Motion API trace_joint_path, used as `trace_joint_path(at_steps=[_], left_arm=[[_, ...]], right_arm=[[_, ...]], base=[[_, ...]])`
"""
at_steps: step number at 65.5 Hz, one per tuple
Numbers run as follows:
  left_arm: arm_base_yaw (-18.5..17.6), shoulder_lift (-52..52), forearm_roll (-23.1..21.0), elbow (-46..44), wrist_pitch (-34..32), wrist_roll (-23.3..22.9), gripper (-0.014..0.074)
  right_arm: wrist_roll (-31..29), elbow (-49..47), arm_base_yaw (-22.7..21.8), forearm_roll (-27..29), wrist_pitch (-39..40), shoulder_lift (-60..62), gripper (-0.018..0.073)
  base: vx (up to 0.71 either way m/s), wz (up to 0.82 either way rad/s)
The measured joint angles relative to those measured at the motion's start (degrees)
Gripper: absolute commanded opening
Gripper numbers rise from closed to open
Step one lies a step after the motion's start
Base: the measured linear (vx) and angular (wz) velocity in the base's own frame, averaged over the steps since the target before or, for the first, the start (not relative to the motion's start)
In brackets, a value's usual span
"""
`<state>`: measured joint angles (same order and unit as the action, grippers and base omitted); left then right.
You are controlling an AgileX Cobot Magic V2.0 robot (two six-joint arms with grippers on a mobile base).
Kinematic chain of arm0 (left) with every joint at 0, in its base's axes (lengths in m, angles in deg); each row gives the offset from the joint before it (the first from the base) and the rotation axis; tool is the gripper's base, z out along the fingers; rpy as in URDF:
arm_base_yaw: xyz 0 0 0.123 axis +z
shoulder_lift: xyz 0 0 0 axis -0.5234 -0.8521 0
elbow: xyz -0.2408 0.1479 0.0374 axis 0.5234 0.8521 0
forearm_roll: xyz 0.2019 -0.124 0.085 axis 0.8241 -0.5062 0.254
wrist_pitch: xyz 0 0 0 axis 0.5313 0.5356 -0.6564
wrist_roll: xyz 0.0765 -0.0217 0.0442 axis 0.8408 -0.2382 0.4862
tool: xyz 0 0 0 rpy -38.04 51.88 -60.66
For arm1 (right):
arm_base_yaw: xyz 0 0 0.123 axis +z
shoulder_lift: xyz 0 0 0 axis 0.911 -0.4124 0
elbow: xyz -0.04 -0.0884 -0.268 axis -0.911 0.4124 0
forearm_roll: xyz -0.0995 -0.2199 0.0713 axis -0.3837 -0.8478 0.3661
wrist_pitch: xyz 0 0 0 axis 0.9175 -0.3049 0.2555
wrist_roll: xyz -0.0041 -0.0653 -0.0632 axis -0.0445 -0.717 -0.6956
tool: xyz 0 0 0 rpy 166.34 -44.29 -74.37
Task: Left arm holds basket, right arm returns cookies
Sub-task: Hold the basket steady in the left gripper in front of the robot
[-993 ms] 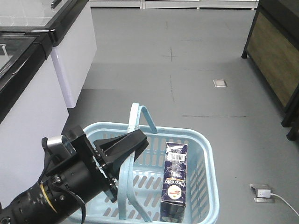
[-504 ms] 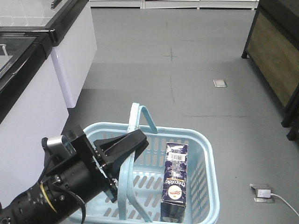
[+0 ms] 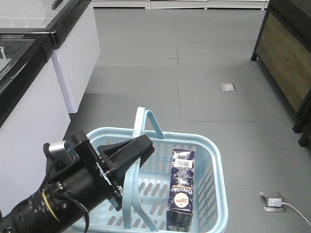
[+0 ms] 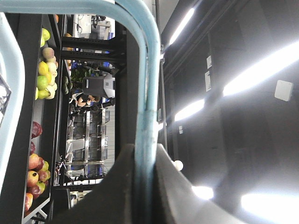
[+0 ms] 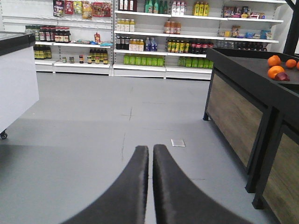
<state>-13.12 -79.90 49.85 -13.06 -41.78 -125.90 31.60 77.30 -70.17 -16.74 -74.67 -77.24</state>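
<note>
Grey shop floor (image 3: 194,87) runs off to shelves of bottles (image 5: 154,46) on the far wall. Near us is the blue basket (image 3: 216,165). The left gripper (image 3: 141,148) is clamped on one of its hoop handles (image 3: 144,124), and the wrist view shows the bar pinched between its fingers. The cookies (image 3: 182,187) lie in the right half of the basket, to the right of that gripper, long axis running front to back. The box shows a barcode on top, white lettering beginning "Choco", and a round red-and-white logo lower down. The right gripper (image 5: 150,151) is empty, fingers pressed together and aimed level at the shelves. The box is outside its view, so I judge it must open and drop onto the box top.
</note>
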Motion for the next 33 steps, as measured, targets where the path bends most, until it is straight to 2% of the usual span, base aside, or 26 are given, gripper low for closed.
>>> trace_joint_path(at_steps=[33], left_arm=[[0.0,0.0,0.0,0.0,0.0,0.0,-0.0003]], right_arm=[[0.0,0.0,0.0,0.0,0.0,0.0,-0.0006]], base=[[0.08,-0.03]])
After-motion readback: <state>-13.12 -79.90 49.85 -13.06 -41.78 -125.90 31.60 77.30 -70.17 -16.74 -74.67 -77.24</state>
